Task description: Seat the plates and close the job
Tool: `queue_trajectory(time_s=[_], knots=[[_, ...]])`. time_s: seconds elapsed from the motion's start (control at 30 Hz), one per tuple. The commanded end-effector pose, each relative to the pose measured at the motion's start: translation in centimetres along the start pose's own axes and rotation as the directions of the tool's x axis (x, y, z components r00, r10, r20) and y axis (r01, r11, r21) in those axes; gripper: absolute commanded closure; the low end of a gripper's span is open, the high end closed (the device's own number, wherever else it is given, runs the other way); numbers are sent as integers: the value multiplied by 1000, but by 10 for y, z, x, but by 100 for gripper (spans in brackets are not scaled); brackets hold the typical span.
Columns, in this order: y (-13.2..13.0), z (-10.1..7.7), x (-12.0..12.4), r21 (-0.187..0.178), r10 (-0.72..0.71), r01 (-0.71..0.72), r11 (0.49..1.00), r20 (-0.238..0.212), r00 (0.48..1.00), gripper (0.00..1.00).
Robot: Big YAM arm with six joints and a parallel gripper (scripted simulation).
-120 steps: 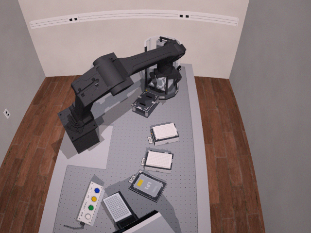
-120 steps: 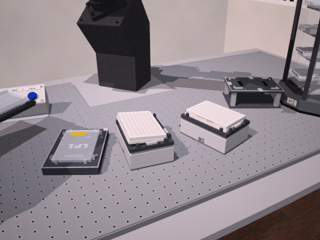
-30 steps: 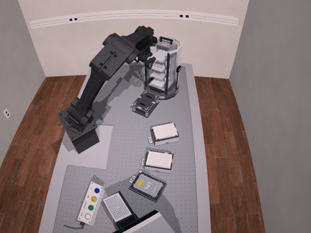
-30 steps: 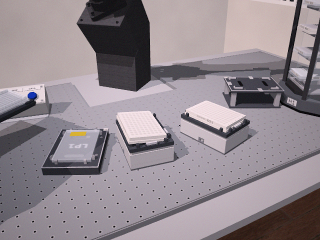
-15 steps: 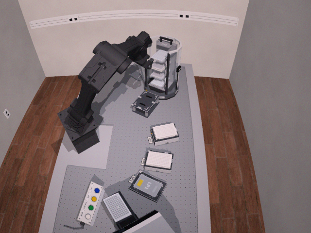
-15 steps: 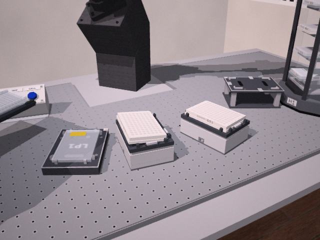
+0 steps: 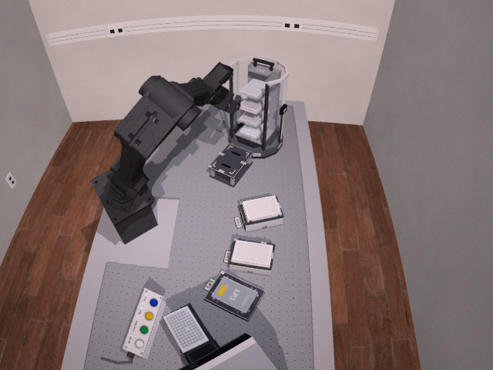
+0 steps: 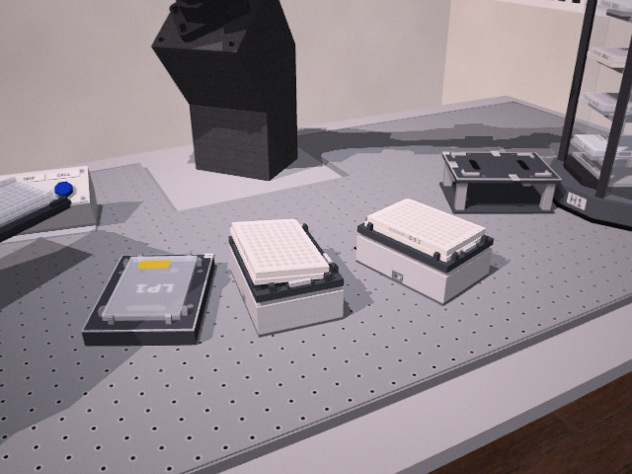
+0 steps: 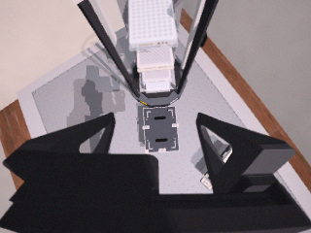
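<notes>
The gripper (image 9: 155,128) hangs high beside the plate hotel H1 (image 7: 278,85), jaws released to full width and holding nothing. The wrist view looks down the front of the hotel, which suits an inspection or an approach to a plate that sticks out of its slot. The top plate (image 9: 151,24) reaches nearer the camera than the plates (image 9: 155,59) below it, so it is judged to be the one sticking out; whether it passes the guard posts cannot be told.

The recovery nest N6 (image 7: 230,162) stands just in front of the hotel with nothing on it, ready to take a plate if one is found stacked.

Both shakers carry white plates. The plate (image 8: 277,249) on the left shaker (image 8: 293,306) sits skewed and raised on its locators; the plate (image 8: 426,226) on the right shaker (image 8: 424,273) looks nearer to flat. Both shakers are marked for an operator, so this labware is judged to remain as it lies.

The lid park LP1 (image 8: 92,326) holds a clear lid (image 8: 150,290) with a yellow patch. The blue CALL key (image 7: 153,302) is the likely closing press.

Hidden or unclear:
- The sealer (image 7: 199,350) is cut by the near frame edge; only its plate (image 7: 185,328) shows
- The shaker labels are too small to read
- The empty hotel slot cannot be identified
- No liquid can be made out on the deck
</notes>
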State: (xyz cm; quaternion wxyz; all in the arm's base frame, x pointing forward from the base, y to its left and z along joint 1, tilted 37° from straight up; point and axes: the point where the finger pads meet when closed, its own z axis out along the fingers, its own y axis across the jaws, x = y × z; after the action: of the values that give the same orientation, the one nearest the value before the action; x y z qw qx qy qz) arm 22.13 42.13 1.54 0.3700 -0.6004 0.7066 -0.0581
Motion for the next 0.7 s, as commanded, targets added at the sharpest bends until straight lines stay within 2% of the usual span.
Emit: queue_trajectory(time_s=[0.0,0.23,0.3,0.33,0.37,0.47,0.67], knots=[[-8,4,-5,13,-44,43,999,90,995,0],[-6,6,-1,-2,-80,83,997,238,968,0],[-6,6,-1,-2,-80,83,997,238,968,0],[-6,6,-1,-3,-84,88,996,258,963,0],[-6,6,-1,-3,-84,88,996,258,963,0],[-9,-2,-25,8,-81,83,997,302,950,0],[-9,-2,-26,9,-81,82,997,302,950,0]])
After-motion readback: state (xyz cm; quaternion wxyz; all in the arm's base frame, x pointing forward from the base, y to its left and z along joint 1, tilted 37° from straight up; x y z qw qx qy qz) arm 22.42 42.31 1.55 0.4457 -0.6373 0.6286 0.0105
